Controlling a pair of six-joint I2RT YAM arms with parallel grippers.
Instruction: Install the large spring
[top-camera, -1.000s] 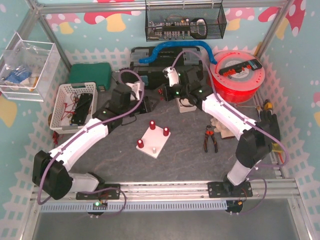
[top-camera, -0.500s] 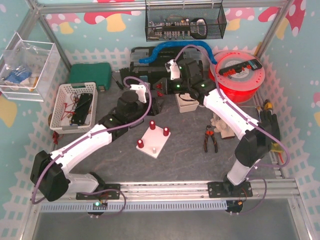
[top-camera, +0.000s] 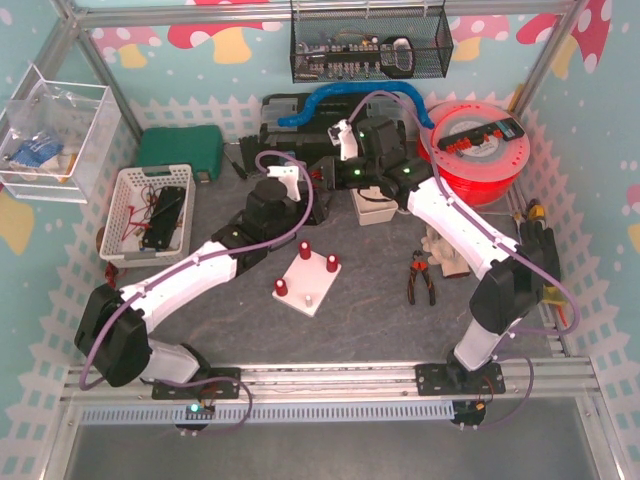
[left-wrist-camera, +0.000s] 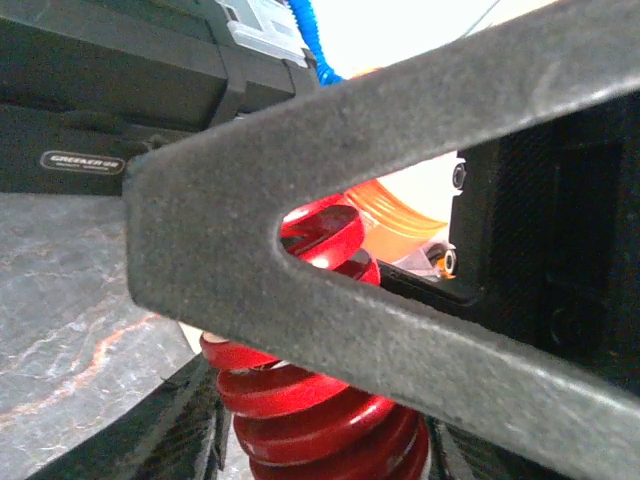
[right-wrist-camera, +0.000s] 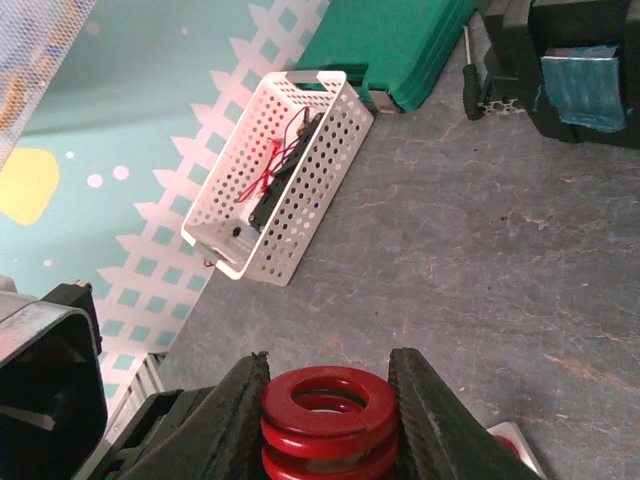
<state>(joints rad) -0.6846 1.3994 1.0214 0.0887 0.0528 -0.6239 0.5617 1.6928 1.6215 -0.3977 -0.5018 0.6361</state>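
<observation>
Right wrist shows my right gripper (right-wrist-camera: 330, 378) pinching the large red spring (right-wrist-camera: 300, 392) aloft near the table's (top-camera: 380, 320) far edge, my left gripper (top-camera: 308, 192) crowding it, grip unclear; it's not yet seated anywhere.

Left wrist view: a blurred part of the right gripper crosses the frame and masks the middle coils of the large spring (left-wrist-camera: 310, 410), whose lower coils run off the bottom edge. Right wrist view: the bottom edge cuts the spring's lower part and the right fingers (right-wrist-camera: 240, 420). Top view: the right fingers show in part beside the spring.
</observation>
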